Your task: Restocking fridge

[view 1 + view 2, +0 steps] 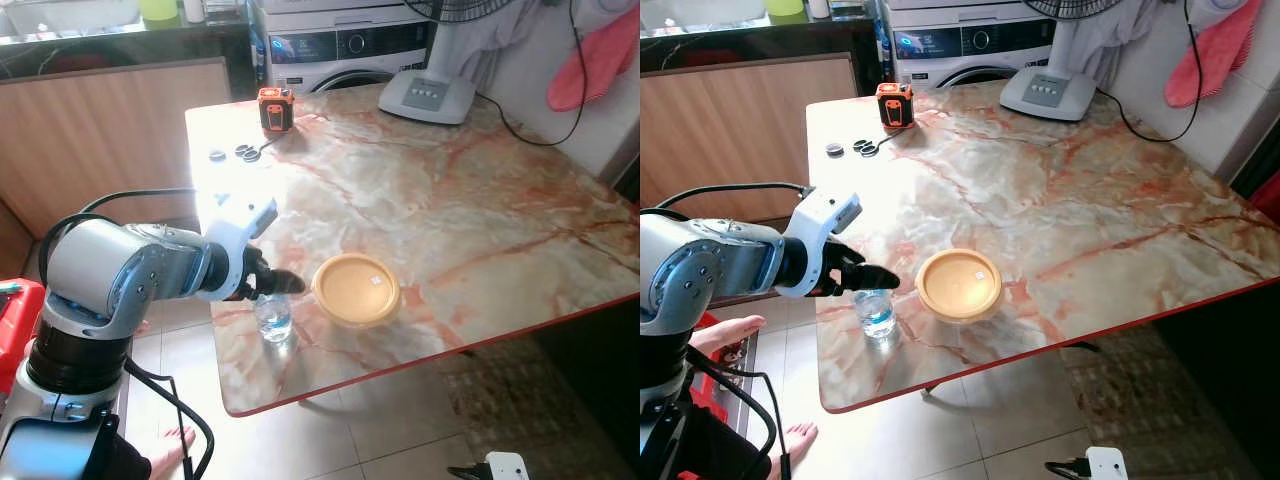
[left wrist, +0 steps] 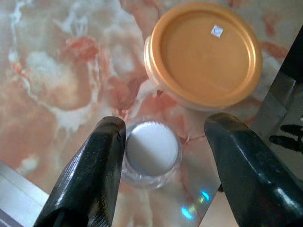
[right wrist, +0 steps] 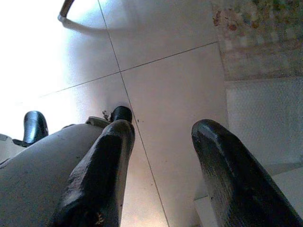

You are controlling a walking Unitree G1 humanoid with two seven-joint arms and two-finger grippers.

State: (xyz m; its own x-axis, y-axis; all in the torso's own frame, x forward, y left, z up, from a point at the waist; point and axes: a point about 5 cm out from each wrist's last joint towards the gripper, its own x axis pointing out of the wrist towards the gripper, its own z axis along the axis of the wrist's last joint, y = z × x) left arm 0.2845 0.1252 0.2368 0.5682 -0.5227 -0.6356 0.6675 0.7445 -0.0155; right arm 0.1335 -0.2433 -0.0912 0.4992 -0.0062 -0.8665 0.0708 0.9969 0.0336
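Note:
A small clear water bottle (image 1: 273, 317) with a white cap (image 2: 152, 147) stands near the front left corner of the marble table (image 1: 430, 190). Just to its right sits a round tub with an orange lid (image 1: 356, 289). My left gripper (image 1: 283, 284) hovers directly above the bottle, open, its fingers (image 2: 97, 170) spread to either side of the cap and not touching it. My right gripper (image 3: 161, 175) hangs open at my side, facing the tiled floor (image 3: 170, 90).
An orange device (image 1: 275, 108) and small dark caps (image 1: 240, 153) lie at the table's far left. A fan base (image 1: 428, 95) stands at the far edge, a washing machine (image 1: 345, 50) behind it. A person's two bare feet are by my left.

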